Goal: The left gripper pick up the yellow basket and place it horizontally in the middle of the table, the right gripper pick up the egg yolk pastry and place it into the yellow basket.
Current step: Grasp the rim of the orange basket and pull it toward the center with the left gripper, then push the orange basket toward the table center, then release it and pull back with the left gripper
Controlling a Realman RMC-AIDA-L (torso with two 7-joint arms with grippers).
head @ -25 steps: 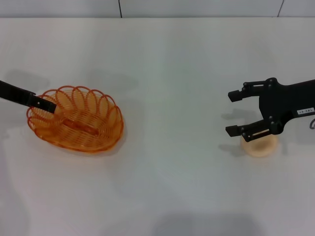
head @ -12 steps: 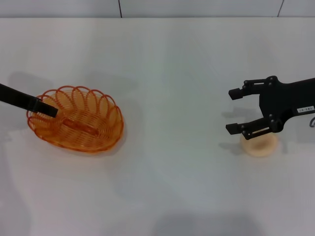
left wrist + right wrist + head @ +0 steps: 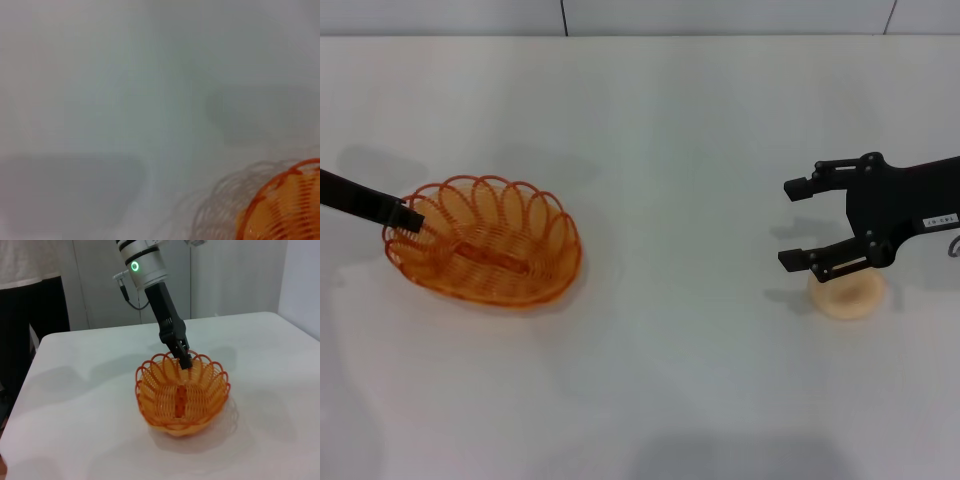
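Observation:
The yellow basket [image 3: 485, 255] is at the left of the white table [image 3: 650, 120]. My left gripper [image 3: 408, 217] is shut on its left rim. The right wrist view shows the black fingers [image 3: 184, 358] pinching the scalloped rim of the basket [image 3: 182, 395], which tilts slightly; whether it touches the table I cannot tell. Part of the basket [image 3: 290, 210] shows in the left wrist view. My right gripper [image 3: 790, 226] is open at the right, hovering just above the egg yolk pastry [image 3: 847, 297], which lies on the table partly hidden under the lower finger.
A person in dark trousers [image 3: 30, 315] stands beyond the table's far corner in the right wrist view. The table's edge [image 3: 10, 405] runs close by there. A wide stretch of bare table [image 3: 680, 260] lies between basket and pastry.
The basket has shifted a little to the right, toward the table's middle. The right gripper and the pastry have not moved.

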